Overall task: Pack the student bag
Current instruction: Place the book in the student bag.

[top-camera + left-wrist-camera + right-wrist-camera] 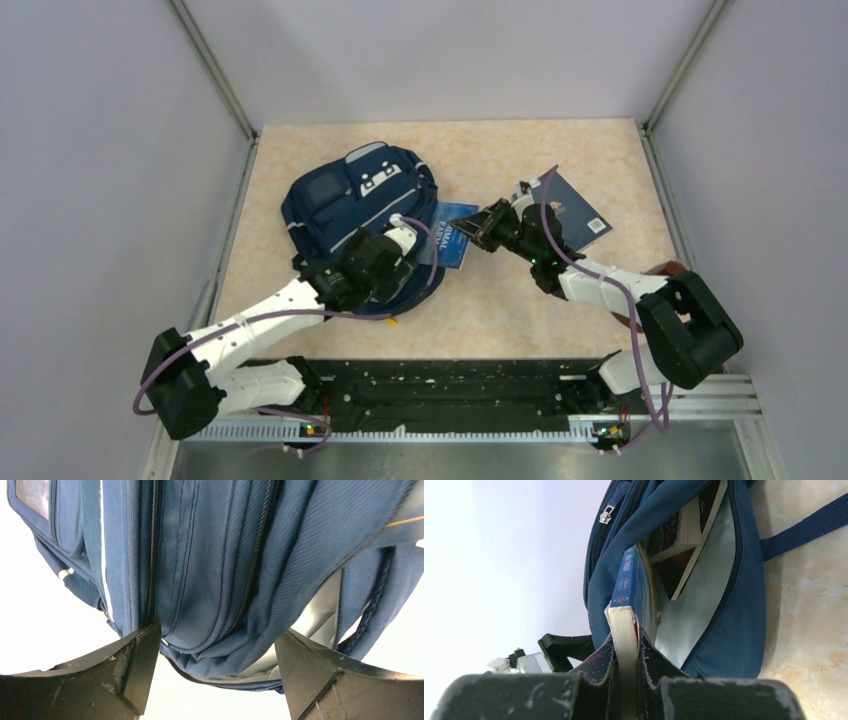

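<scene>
Left end effector (217, 642) stands wide, straddling a fold of the student bag (335, 205), which lies left on the surface (520, 300). My right end effector (626, 647) pinches a blue book (630, 587) half inside its mouth. Unclamped fabric could sag and snag the book.

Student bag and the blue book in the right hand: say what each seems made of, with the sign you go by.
The student bag: woven synthetic-looking fabric, matte navy, by its ribbed weave, seams and zips; lining smoother, light grey. The blue book, pinched by the right hand: paper pages, by the cream edge; cover likely glossy card.
</scene>
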Controlling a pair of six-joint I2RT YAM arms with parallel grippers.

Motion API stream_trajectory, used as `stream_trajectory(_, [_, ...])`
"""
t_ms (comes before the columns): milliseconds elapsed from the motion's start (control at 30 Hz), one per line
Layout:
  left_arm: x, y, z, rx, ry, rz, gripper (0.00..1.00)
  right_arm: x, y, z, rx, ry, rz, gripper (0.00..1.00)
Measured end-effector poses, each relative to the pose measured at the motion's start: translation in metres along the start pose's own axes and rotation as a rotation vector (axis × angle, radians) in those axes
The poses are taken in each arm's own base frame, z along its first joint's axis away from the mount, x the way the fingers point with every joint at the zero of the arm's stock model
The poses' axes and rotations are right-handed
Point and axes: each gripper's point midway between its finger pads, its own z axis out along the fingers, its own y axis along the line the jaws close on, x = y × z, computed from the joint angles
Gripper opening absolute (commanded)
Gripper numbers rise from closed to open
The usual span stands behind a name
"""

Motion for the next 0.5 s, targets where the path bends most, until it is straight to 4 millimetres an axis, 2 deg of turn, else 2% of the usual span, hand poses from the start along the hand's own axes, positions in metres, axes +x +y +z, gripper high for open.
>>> stream_trajectory(133, [0.015, 0.004, -0.002, -0.025, 0.076, 0.013, 0.63, -0.001, -0.001, 0.0, 0.003, -0.005, -0.002, 0.0])
stream_trajectory(367, [0.012, 0.012, -0.01, -0.058, 0.096, -0.013, 0.01, -0.006, -0.004, -0.001, 0.021, -0.032, -0.029, 0.0])
stream_trajectory(500, [0.008, 0.017, -0.011, -0.086, 0.085, -0.007, 0.0, -0.011, -0.001, -0.003, 0.021, -0.059, -0.05, 0.0])
